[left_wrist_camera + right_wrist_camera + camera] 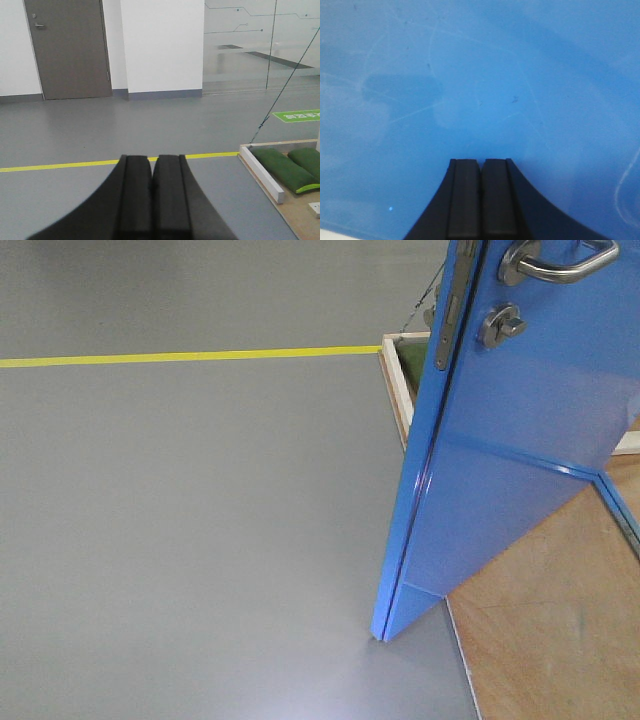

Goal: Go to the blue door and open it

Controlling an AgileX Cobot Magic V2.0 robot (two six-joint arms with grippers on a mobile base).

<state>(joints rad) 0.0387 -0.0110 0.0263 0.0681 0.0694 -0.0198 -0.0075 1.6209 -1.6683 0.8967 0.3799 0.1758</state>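
The right arm's jaws are pressed together, pad against pad, with nothing between them. Straight ahead of them, filling the whole right wrist view, is the glossy face of the blue door (480, 75). It is very close, though I cannot tell whether the tips touch it. The left arm's jaws are likewise closed and empty. They point past the door over grey floor (75, 135) toward a yellow floor line (60, 165) and, far off, a grey door (67, 50) in a white wall.

In the front view the blue door stands tall and upright at the right. Its free edge, with the metal latch plate (448, 325), is turned toward the camera. The lever handle (560, 262) and thumb-turn lock (500, 327) sit high on its face. The door's bottom corner hangs over the floor beyond the wooden base (540, 630), so it looks partly swung open.

The right arm is clearly the nearer one. The panel lies dead ahead of it, and the hinges are somewhere off to the right, out of view. A further push on that face, out near the free edge, would probably widen the opening.
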